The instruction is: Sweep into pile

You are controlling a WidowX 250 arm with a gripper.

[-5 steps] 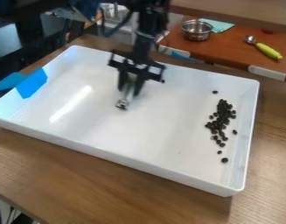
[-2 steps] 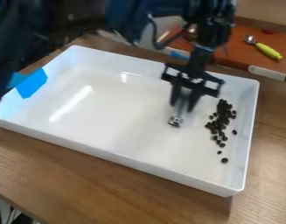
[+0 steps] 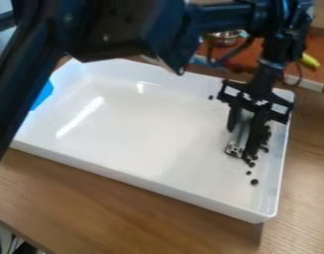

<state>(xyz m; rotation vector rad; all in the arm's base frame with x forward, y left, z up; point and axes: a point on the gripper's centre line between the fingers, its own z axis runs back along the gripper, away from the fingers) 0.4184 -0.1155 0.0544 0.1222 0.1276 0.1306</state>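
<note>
At the right part of the white tray (image 3: pixel 154 173), the gripper (image 3: pixel 245 136) hangs low, its fingers closed around a silvery tool (image 3: pixel 236 146). The tool's lower end is at or just above the tray floor, against the left side of the dark bean pile (image 3: pixel 264 148). Much of the pile is hidden behind the fingers; some beans show at their right and below. A loose bean (image 3: pixel 255 182) lies nearer the front, and a small dark bean (image 3: pixel 210 97) sits by the back wall, left of the gripper.
The tray's raised walls surround the work, with its right wall (image 3: pixel 280 163) close beside the beans. Blue tape (image 3: pixel 42 95) is at the left corner. Behind are a metal pot (image 3: pixel 225 37) and a yellow-green handle (image 3: pixel 309 61). The arm spans the top left.
The gripper has moved rightward across the tray with the silvery tool, from the middle to the bean pile. The arm now covers more of the upper left.
</note>
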